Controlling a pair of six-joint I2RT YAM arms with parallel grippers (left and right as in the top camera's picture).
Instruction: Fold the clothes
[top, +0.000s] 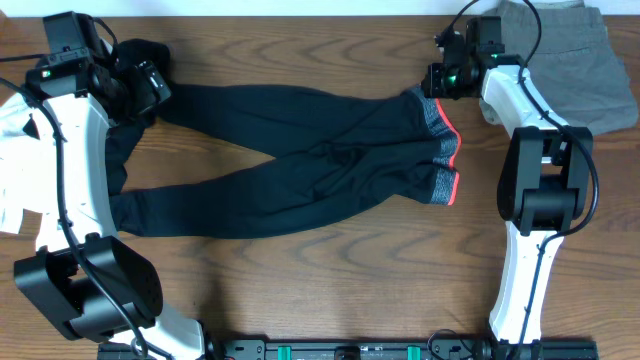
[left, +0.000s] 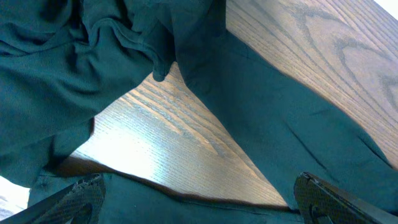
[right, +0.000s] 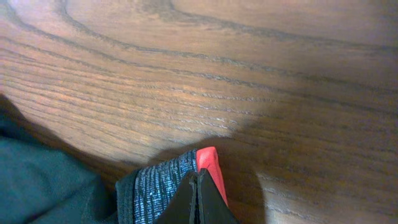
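Observation:
Long black trousers lie spread across the table, legs to the left. The grey-and-coral waistband is on the right. My right gripper sits at the waistband's far corner. In the right wrist view its jaws are shut on that grey and red corner. My left gripper hovers over the leg ends at the far left. In the left wrist view it stands wide open above the dark fabric, with cloth lying between the fingers and nothing gripped.
Grey-khaki shorts lie at the back right, behind the right arm. A white garment shows at the left edge and a bunched black garment at the back left. Bare wood lies in front of the trousers.

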